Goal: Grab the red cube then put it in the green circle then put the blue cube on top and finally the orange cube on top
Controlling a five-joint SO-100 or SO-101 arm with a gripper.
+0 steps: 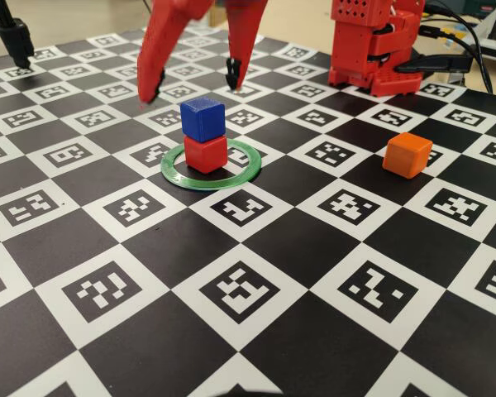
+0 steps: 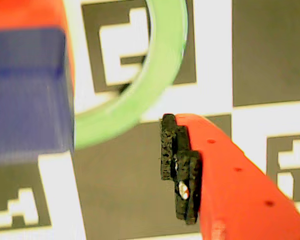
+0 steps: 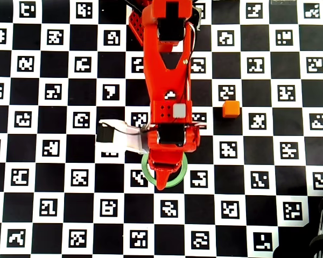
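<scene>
In the fixed view the blue cube [image 1: 202, 117] rests on the red cube [image 1: 205, 154], and both stand inside the green circle [image 1: 212, 165]. My gripper [image 1: 192, 85] hangs just behind and above the stack, open wide and holding nothing. The orange cube [image 1: 407, 154] lies alone on the mat to the right. The wrist view shows the blue cube [image 2: 27, 95] close at the left, part of the green circle [image 2: 155, 85], and one black fingertip pad [image 2: 172, 155] clear of both. In the overhead view my arm hides the stack; the green circle [image 3: 178, 177] and the orange cube [image 3: 231, 109] show.
A checkerboard mat of black squares and printed markers [image 1: 248, 289] covers the table. The arm's red base [image 1: 372, 50] stands at the back right with cables [image 1: 471, 41] beside it. A black post [image 1: 16, 41] stands at the back left.
</scene>
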